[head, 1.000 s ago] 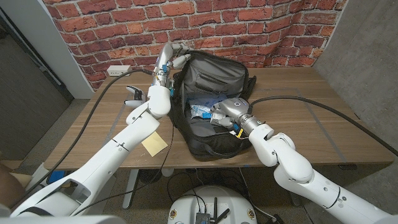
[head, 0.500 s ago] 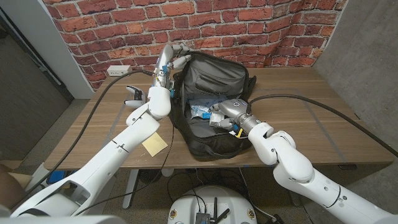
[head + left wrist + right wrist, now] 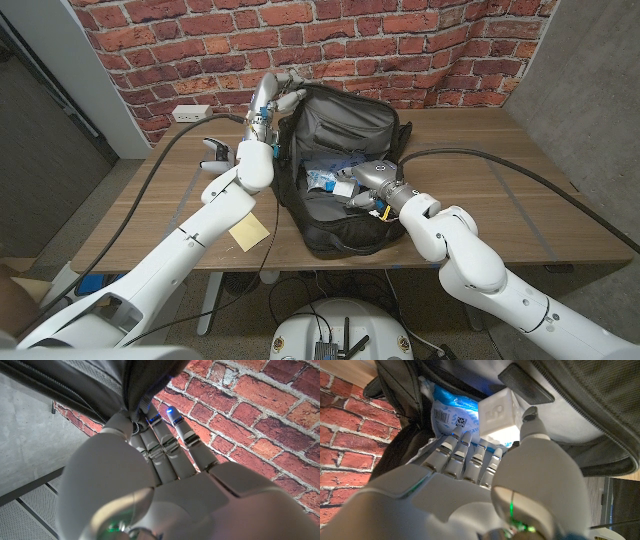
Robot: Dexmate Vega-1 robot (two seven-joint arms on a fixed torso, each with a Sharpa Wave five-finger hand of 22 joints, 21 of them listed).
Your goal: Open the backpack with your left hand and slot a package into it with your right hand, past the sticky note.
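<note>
Inside the backpack (image 3: 335, 165), at its open mouth: one white package (image 3: 499, 411), boxy, lying loose between our right hand's opened thumb and fingers, with blue-printed packets (image 3: 451, 412) lying just behind it in the same compartment. The backpack stands on the table (image 3: 520, 190), back panel up toward the brick wall (image 3: 400, 40).

Step in hand, as we judge it: letting go of the package in the backpack. To do it well we should open the fingers wide, keep the package level, and draw back only once it sits clear of them; the opening needs to stay wide meanwhile.

Right hand (image 3: 362, 183): opening to release the package, reaching in over the backpack's near rim, forearm low and angled from the table's front edge.

Left hand (image 3: 272, 98): raised at the backpack's far left corner, fingers (image 3: 165, 445) clenched on the flap edge there, arm stretched up along the backpack's left side.

Sticky note (image 3: 248, 231): yellow, on the table left of the backpack, near the front edge, beside the left forearm. Whether another marks the inside, we cannot tell.

Power strip (image 3: 190, 113): white, on the table well left of the backpack, by the wall.
</note>
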